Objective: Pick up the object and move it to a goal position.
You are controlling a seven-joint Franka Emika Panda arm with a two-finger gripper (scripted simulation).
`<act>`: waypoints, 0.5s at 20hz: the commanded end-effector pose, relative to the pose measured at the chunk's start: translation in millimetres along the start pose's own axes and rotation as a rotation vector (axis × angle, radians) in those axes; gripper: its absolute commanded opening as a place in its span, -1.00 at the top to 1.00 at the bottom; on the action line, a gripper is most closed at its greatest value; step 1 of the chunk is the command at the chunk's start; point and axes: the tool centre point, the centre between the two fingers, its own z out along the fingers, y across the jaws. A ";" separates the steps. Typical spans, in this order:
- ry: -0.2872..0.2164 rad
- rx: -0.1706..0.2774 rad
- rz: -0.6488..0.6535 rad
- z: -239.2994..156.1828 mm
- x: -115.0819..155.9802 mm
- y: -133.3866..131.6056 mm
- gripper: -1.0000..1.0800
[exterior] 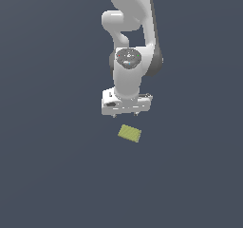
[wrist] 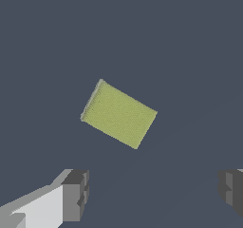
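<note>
My gripper (wrist: 152, 194) is spread wide and holds nothing. The object (wrist: 118, 114), a flat olive-yellow block, lies on the dark floor (exterior: 52, 165) just ahead of my fingers (wrist: 76, 194), skewed to their line. To grasp well I should centre over it, turn my wrist square to its narrower sides, then descend. My fingertips are cut off in the wrist view; no goal marker seems visible.

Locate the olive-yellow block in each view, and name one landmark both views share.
Exterior view: the olive-yellow block lies on the dark floor just below the white gripper.
Wrist view: the block lies mid-frame, tilted, apart from the fingers.
Shared landmark: the open gripper.
</note>
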 end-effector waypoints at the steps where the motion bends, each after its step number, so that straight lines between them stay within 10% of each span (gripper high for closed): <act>1: 0.001 -0.002 -0.044 3.6 1.4 -0.6 -0.92; 10: 0.005 -0.010 -0.278 22.4 8.8 -4.3 -0.92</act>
